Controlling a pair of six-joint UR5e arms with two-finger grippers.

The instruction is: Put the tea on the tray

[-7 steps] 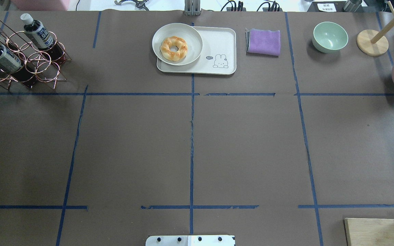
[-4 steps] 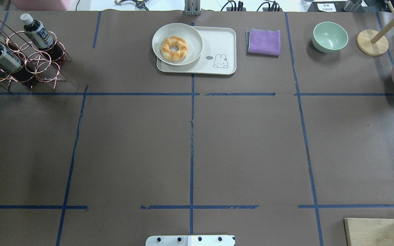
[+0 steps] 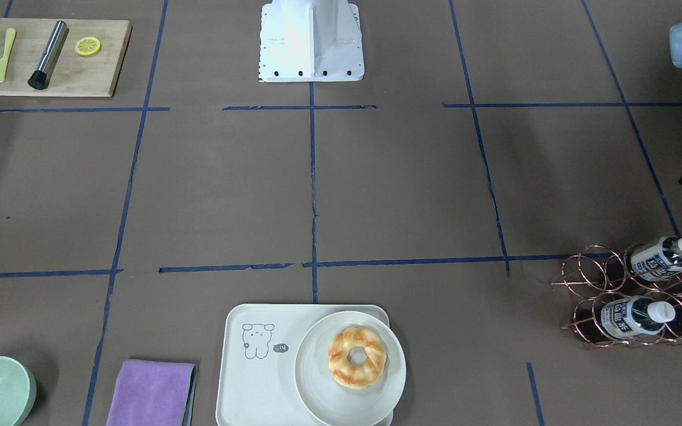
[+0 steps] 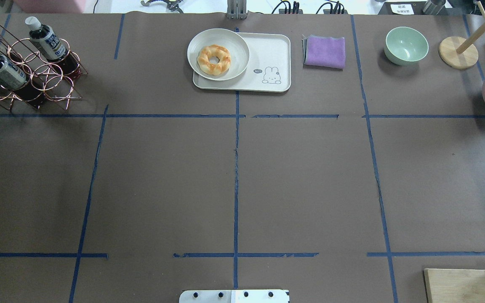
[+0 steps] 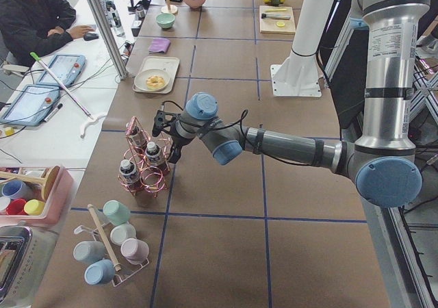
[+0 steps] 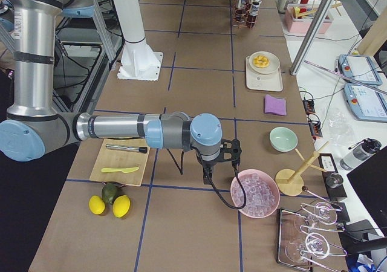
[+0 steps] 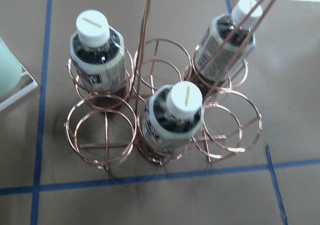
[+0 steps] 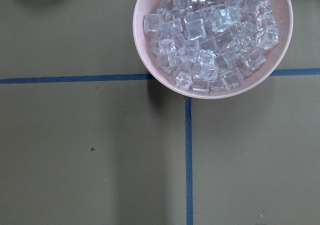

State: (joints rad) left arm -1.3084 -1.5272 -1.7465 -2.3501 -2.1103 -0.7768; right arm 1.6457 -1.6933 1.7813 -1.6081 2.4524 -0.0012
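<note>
You are in the approach: the left gripper [image 5: 172, 150], wide open, hangs near the tea [image 7: 172, 121]; next, lower around it.

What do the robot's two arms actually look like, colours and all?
Both the left arm and the right arm are silver metal tubes linked by rounded joints with light-blue caps. Each ends in a small black gripper: the left gripper and the right gripper. Thin black cables loop near both wrists.
</note>
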